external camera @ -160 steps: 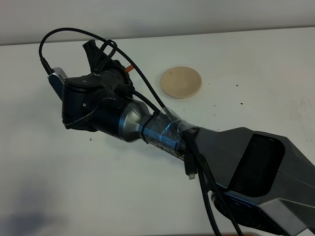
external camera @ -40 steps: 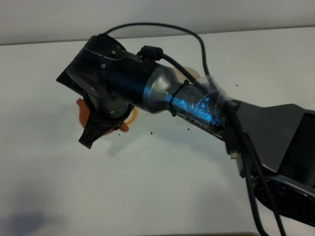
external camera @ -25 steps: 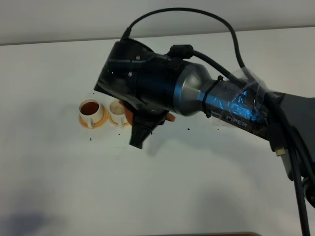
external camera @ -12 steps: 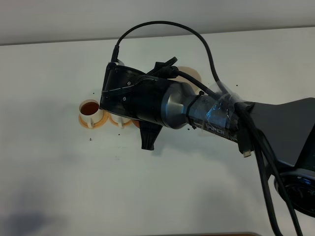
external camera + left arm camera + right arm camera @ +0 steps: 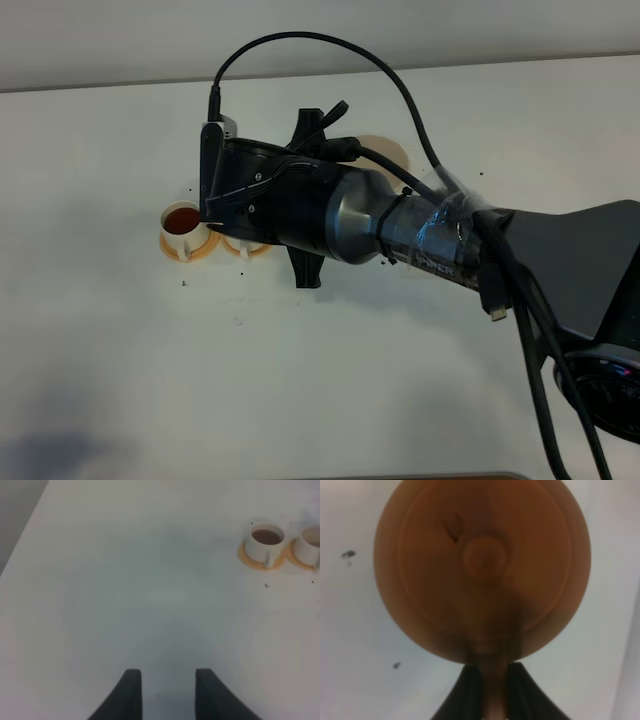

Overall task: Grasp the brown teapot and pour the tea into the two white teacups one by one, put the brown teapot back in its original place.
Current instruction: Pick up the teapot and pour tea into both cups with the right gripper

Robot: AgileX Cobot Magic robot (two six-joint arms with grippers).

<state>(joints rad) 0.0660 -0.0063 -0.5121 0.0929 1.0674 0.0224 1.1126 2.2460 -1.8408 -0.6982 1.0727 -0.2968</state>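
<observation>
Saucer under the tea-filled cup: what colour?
Orange saucer, clearest in the left wrist view.

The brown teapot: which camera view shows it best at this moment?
The right wrist view: the brown teapot fills it, lid and knob visible, handle pinched in the right end effector. In the exterior high view the right arm hides it. The left wrist view shows the two white teacups but no teapot.
</observation>
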